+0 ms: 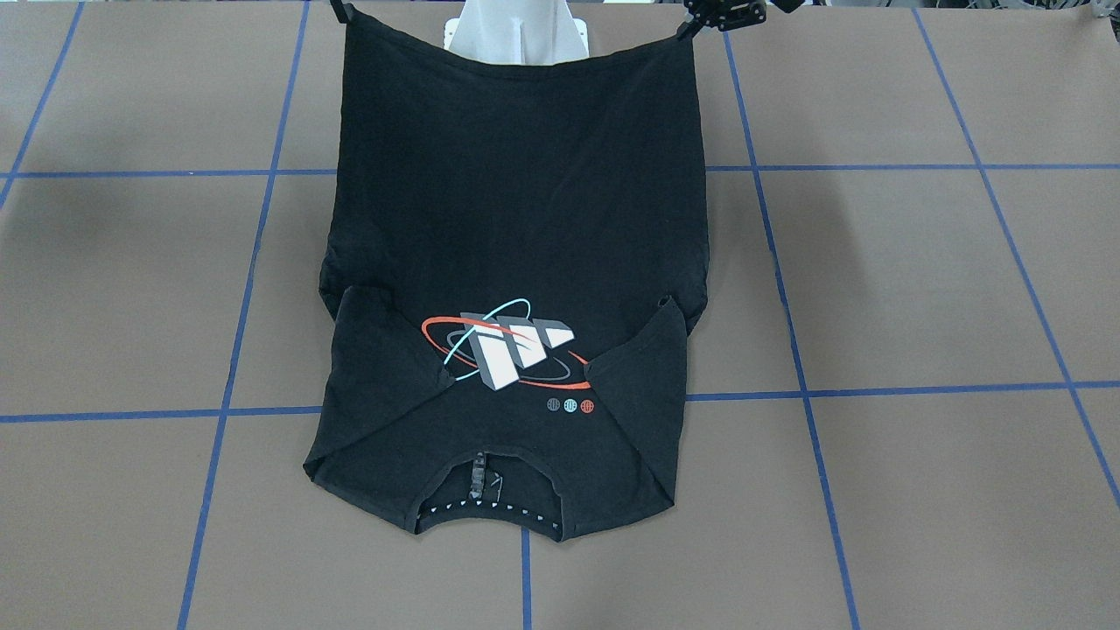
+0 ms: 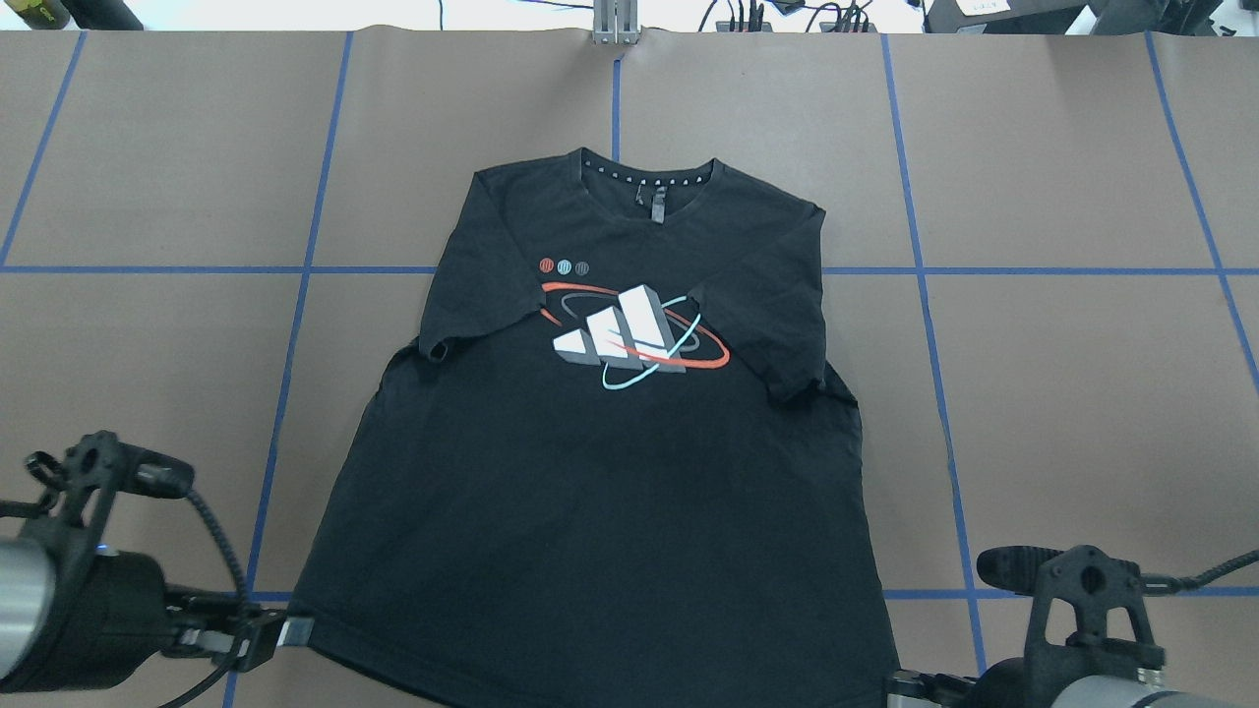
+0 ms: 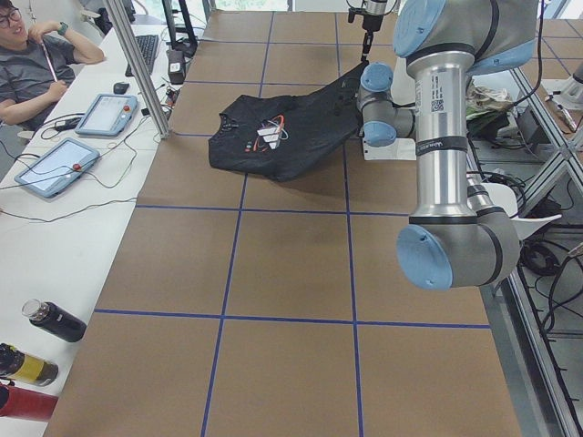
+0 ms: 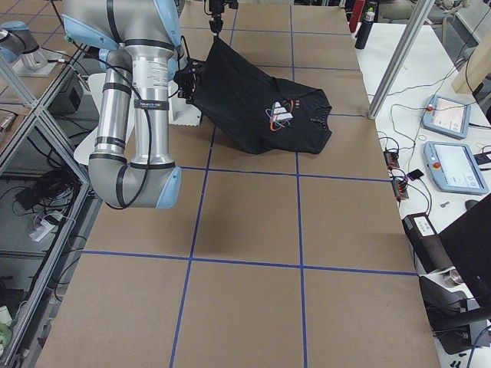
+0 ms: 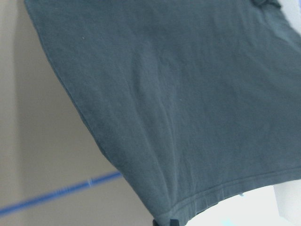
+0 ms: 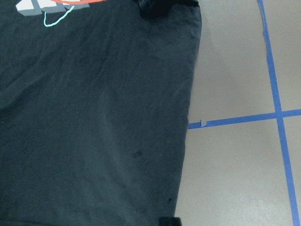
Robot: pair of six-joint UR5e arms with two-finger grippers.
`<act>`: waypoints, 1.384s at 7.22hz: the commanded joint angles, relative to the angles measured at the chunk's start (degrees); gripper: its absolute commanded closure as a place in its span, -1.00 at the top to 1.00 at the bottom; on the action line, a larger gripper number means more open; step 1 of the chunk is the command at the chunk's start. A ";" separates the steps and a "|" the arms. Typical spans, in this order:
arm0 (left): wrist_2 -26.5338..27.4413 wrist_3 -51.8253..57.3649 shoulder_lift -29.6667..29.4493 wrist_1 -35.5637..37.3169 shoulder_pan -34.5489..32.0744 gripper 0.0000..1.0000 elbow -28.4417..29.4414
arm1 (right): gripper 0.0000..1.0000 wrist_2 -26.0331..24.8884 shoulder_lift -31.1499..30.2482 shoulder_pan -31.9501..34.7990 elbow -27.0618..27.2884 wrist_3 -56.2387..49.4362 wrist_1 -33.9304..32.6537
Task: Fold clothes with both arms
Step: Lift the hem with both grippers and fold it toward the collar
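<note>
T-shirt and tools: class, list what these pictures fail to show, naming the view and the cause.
- Right tool: the front-facing view's top edge cuts off all but its tip.
- Left tool: only a dark sliver at the left wrist view's bottom edge.
- Neck label on the T-shirt: print too small to read, front-facing view.
- T-shirt's underside: hidden by its own cloth.

even bright light, soft shadows, left wrist view blurred

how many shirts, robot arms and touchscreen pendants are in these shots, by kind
T-shirt: 1
robot arms, the left arm and the right arm: 2
touchscreen pendants on the side bench: 2
total: 5
</note>
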 commanded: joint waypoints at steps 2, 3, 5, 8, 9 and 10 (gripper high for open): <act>0.09 -0.80 -8.33 1.76 -5.39 -1.00 4.18 | -1.00 0.54 4.15 10.22 -0.78 -0.31 -0.40; 0.09 -0.79 -15.88 1.85 -12.13 -1.00 11.37 | -1.00 0.54 8.87 14.71 -4.98 -1.27 -0.49; 0.27 -0.70 -26.19 1.76 -21.12 -1.00 24.04 | -1.00 0.54 16.88 23.15 -16.48 -3.36 -0.14; 7.29 1.76 -28.96 1.68 -27.29 -1.00 28.23 | -1.00 3.33 17.27 35.97 -20.13 -5.93 0.12; 10.26 1.59 -29.40 1.76 -27.40 -1.00 28.49 | -1.00 5.87 17.36 40.20 -20.92 -8.89 0.21; 11.07 1.76 -31.05 1.68 -27.40 -1.00 31.37 | -1.00 6.16 19.53 41.63 -24.15 -9.53 0.30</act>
